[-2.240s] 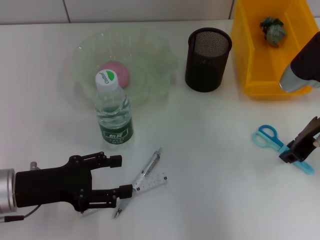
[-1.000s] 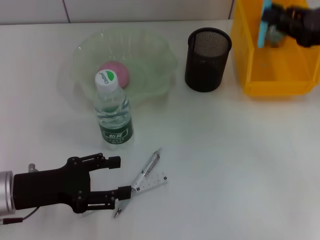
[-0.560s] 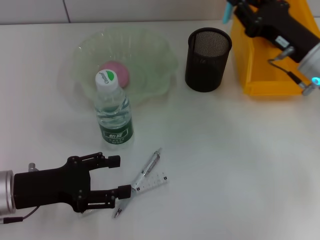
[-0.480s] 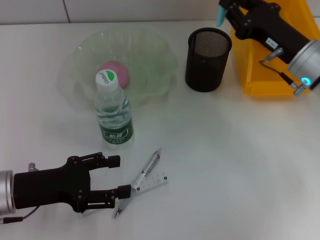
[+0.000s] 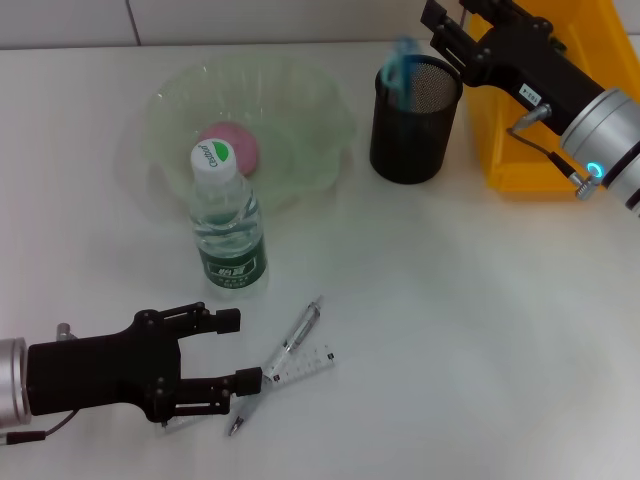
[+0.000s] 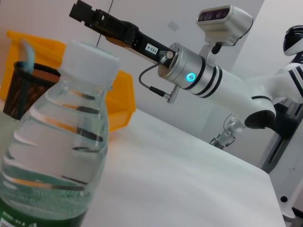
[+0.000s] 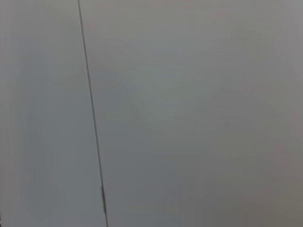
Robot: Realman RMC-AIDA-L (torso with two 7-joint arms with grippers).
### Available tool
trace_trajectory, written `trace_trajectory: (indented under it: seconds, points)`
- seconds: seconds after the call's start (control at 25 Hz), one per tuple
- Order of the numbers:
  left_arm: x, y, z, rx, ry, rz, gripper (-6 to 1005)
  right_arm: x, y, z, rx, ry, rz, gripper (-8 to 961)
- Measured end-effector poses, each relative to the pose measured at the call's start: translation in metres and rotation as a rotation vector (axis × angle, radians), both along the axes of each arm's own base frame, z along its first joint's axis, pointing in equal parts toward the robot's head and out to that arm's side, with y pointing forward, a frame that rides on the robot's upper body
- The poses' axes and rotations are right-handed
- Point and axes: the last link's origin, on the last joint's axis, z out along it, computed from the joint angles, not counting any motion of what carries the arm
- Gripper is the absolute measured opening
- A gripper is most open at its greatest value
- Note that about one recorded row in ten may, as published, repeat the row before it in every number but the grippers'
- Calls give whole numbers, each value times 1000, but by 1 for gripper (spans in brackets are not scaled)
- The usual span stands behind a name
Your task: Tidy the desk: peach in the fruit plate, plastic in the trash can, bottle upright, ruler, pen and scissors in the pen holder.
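My right gripper (image 5: 447, 18) hovers open just above the far rim of the black mesh pen holder (image 5: 412, 135). The light-blue scissors (image 5: 404, 62) stand blurred inside the holder, apart from the fingers; they also show in the holder (image 6: 28, 90) as the scissors (image 6: 27, 52). The pink peach (image 5: 235, 143) lies in the pale-green fruit plate (image 5: 320, 110). In front of it the bottle (image 5: 228, 228) stands upright. The pen (image 5: 300, 335) and clear ruler (image 5: 305, 365) lie on the desk (image 5: 450, 330). My left gripper (image 5: 240, 352) is open, its lower fingertip over the ruler's middle. The plastic is hidden.
The yellow trash can (image 5: 530, 160) stands right of the pen holder, with my right arm reaching across it. The bottle (image 6: 57, 142) fills the left part of the left wrist view. The right wrist view holds only a grey wall.
My right gripper lifted the scissors off the desk, carried them over the trash can to the pen holder and let them go into it. The left arm has not moved.
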Motion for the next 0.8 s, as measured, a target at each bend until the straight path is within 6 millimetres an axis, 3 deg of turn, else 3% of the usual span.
trace_trajectory:
  seconds: [0.24, 0.28, 0.44, 0.48, 0.52, 0.64, 0.68, 0.8]
  points:
    - [0, -1, 0, -6, -6, 3, 841, 11, -9, 11, -4, 71, -18, 572]
    - [0, -1, 0, -6, -6, 3, 841, 18, -15, 22, -28, 121, -13, 733]
    - [0, -2, 2, -22, -15, 23, 841, 24, -29, 38, -110, 143, 36, 733]
    - [2, 2, 7, -38, -10, 50, 841, 27, -43, 48, -206, 129, 82, 733]
    - [3, 4, 9, -43, -6, 56, 840, 27, -43, 48, -206, 129, 82, 733]
    - [5, 7, 13, -58, 11, 73, 840, 35, -68, 62, -365, 84, 145, 733]
    - [8, 10, 16, -79, 35, 83, 840, 44, -86, 70, -455, 30, 187, 733]
    - [21, 11, 20, -131, 102, 10, 840, 55, -98, 75, -509, -14, 189, 733]
